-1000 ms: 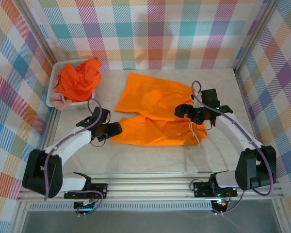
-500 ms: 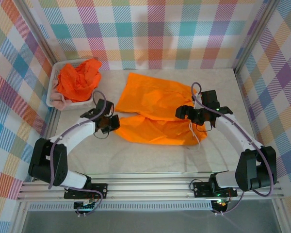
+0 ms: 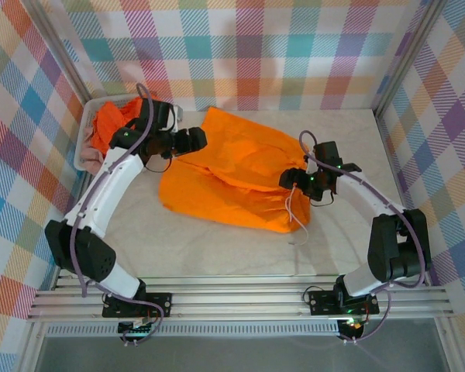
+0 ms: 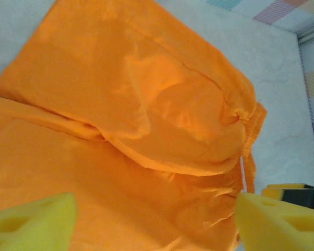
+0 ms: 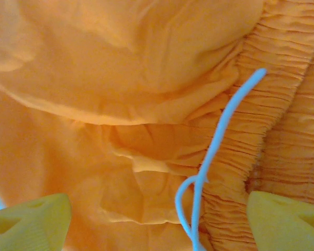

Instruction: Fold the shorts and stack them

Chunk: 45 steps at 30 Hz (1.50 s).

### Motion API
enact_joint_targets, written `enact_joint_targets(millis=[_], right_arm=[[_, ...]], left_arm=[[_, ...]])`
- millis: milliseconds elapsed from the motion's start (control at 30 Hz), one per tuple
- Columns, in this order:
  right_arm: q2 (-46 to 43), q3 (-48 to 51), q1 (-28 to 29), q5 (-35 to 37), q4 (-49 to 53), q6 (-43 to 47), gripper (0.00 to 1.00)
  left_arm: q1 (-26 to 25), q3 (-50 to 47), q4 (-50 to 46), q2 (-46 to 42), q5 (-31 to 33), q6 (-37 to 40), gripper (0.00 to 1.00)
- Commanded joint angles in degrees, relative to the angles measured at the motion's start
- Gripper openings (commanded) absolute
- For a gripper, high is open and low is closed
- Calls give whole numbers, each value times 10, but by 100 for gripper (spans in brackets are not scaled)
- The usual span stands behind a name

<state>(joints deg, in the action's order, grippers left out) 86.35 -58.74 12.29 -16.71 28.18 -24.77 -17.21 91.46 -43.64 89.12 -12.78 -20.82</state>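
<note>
Bright orange shorts (image 3: 232,174) lie spread on the table, one leg lapped over the other (image 4: 146,104). Their gathered waistband (image 5: 272,104) and white drawstring (image 5: 214,151) are at the right end. My left gripper (image 3: 196,141) hovers at the shorts' back left edge with its yellow fingers (image 4: 36,219) wide apart: open, nothing clamped (image 4: 154,219). My right gripper (image 3: 293,180) is open over the waistband, with the drawstring lying between its fingers (image 5: 158,214). More orange shorts (image 3: 108,125) are bunched in the basket.
The white mesh basket (image 3: 82,147) stands at the back left, partly behind my left arm. The drawstring's loose end (image 3: 297,225) trails onto bare table in front of the shorts. Plaid walls close the back and both sides.
My left gripper shut on the near leg's left edge, swung it back and left toward the basket, then opened. The shorts shifted left and bunched. The right gripper barely moved.
</note>
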Motion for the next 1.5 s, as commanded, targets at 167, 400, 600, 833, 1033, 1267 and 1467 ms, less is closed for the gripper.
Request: enact_joint_targets(millis=[167, 400, 600, 833, 1033, 1267, 1467], right_arm=[[-67, -22, 105, -23, -44, 70, 88], [28, -99, 302, 90, -74, 121, 89], [208, -265, 404, 123, -63, 126, 86], [390, -465, 457, 138, -8, 134, 79], [489, -572, 466, 150, 36, 125, 68], [544, -627, 474, 153, 57, 115, 50], [540, -648, 474, 147, 68, 92, 7]], left_arm=[[65, -209, 40, -136, -32, -38, 97], [238, -377, 115, -287, -95, -112, 100], [365, -375, 98, -268, -183, -107, 100], [405, -376, 100, -258, -189, -110, 100], [407, -376, 101, -259, -186, -107, 100], [407, -385, 101, -273, -184, -107, 100], [407, -395, 102, -285, -184, -106, 100]])
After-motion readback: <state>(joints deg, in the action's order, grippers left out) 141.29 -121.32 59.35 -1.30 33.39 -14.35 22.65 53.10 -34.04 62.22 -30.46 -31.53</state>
